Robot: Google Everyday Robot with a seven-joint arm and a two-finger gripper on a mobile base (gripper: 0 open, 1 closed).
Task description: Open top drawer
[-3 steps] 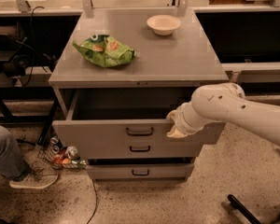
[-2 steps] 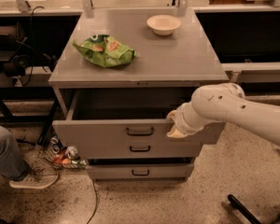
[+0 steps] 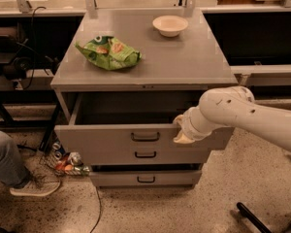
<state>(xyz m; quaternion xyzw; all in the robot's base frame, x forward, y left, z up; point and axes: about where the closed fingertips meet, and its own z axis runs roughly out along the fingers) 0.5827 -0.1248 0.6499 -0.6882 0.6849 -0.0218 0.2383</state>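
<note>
The top drawer [image 3: 102, 139] of the grey cabinet stands pulled out toward me, and its dark, deep tray [image 3: 131, 108] is open to view. Its dark loop handle [image 3: 145, 136] sits at the centre of the front panel. My gripper [image 3: 181, 132] is at the end of the white arm [image 3: 242, 115], which reaches in from the right. The gripper rests against the upper edge of the drawer front, to the right of the handle. The wrist covers the right part of the panel.
A green snack bag [image 3: 109, 52] and a white bowl [image 3: 170, 24] lie on the cabinet top [image 3: 184, 67]. Two shorter drawers [image 3: 145, 155] [image 3: 146, 179] sit below. A person's leg and shoe [image 3: 19, 176], cans [image 3: 70, 161] and cables are at the left. A black base leg [image 3: 254, 217] is at the lower right.
</note>
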